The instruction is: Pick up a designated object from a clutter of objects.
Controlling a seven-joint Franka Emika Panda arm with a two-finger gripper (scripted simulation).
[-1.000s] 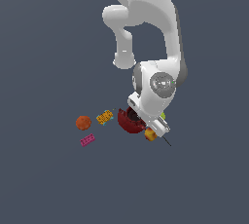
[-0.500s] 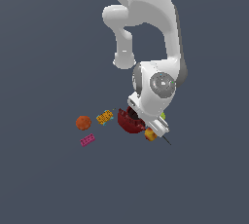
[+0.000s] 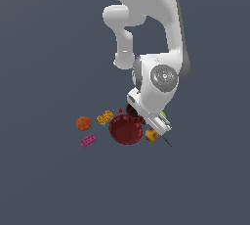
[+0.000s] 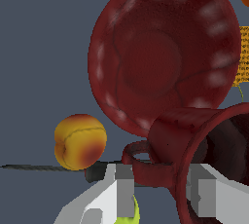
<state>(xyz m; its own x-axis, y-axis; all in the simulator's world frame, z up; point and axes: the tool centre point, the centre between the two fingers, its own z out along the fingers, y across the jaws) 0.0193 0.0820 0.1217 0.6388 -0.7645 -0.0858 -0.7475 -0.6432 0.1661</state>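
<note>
The dark red mug point(image 4: 194, 140) is held, just lifted, next to the wider dark red bowl point(image 4: 160, 57), its side handle point(image 4: 141, 162) pointing away from the bowl. My gripper point(image 4: 160, 169) is down over the mug. One finger point(image 4: 119, 189) is pressed outside the handle and the other finger point(image 4: 204, 189) is inside the rim, so it is shut on the mug's handle side. In the exterior view the mug point(image 3: 132, 110) shows only partly under the wrist, behind the bowl point(image 3: 124, 129), and the gripper's white hand is plainly visible.
A yellow-red fruit point(image 3: 151, 134) and a thin black-and-red tool point(image 3: 168, 143) lie on the exterior view's right of the bowl. A yellow-green ball point(image 3: 163, 115) is by the hand. An orange patterned block point(image 3: 104, 118), orange ball point(image 3: 83, 123) and pink brick point(image 3: 88, 141) lie on the left.
</note>
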